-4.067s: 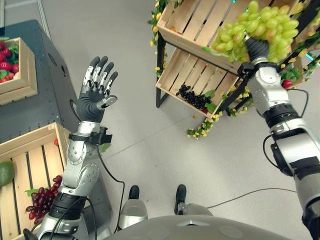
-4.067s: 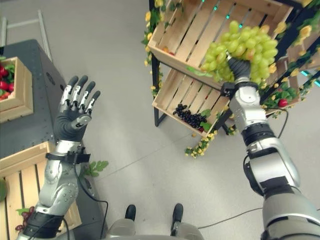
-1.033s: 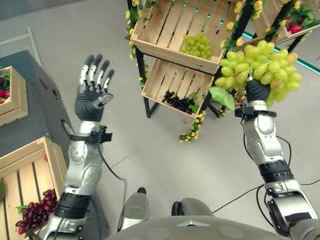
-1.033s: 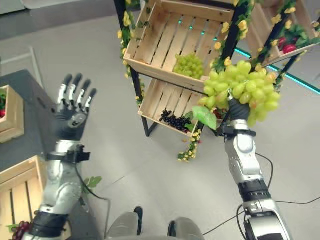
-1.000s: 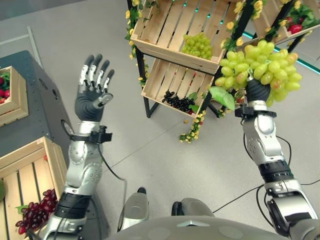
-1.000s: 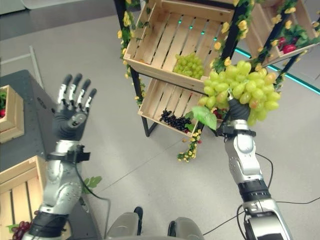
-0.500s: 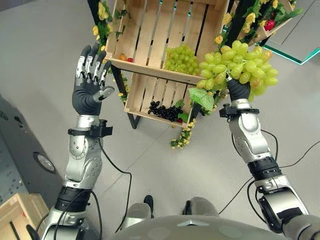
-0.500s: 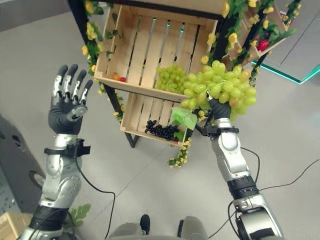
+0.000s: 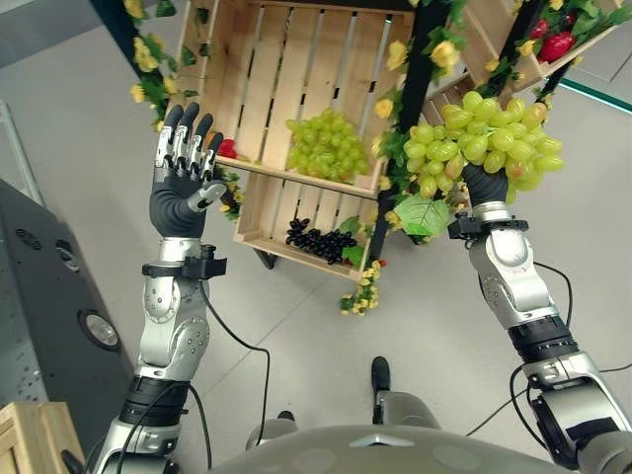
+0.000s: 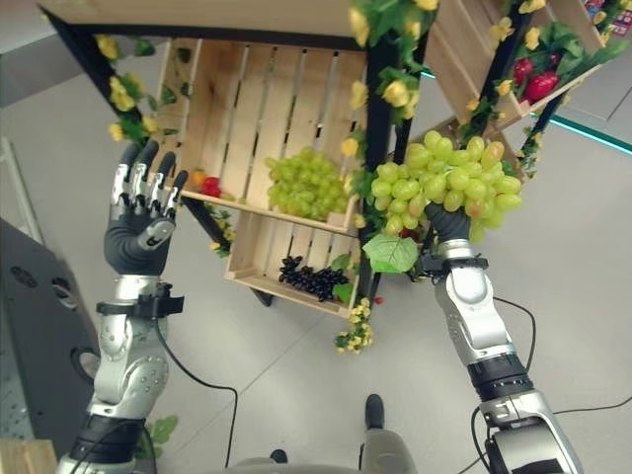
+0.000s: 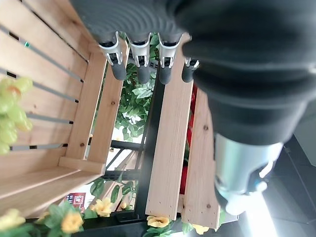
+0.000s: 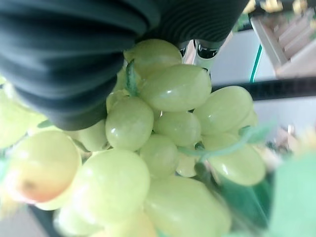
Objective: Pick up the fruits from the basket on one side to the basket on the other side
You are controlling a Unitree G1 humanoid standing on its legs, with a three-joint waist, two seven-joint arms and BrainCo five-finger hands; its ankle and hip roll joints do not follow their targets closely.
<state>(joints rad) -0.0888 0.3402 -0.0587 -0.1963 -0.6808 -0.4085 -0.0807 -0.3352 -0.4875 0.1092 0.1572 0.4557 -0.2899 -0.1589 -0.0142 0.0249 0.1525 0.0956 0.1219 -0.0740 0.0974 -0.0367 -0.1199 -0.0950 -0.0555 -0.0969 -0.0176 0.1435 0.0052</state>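
Left eye view: the upper crate of a black-framed rack serves as the landmark. It holds a green grape bunch on its slats near its lower rim. The right hand is raised to the right of the upper crate, past the rack post, fingers wrapped around a large green grape cluster that it holds in the air outside every crate. A green leaf hangs from the cluster's lower edge. The left hand is raised at the upper crate's left corner, fingers straight and close together, holding nothing. A red fruit lies at that corner just beside the fingertips. Below the upper crate, a lower crate contains dark grapes.

Right eye view: an orange fruit shows next to the red fruit, which the left eye view does not make out. Right of the upper crate, red fruit sits among foliage in a further crate.

Left wrist view: the left hand's fingers extend straight side by side, empty, toward the crate's wooden wall, with leaves and yellow flowers beyond.

Right wrist view: grapes press against the dark cover; fingertips emerge behind the cluster, closed round it.
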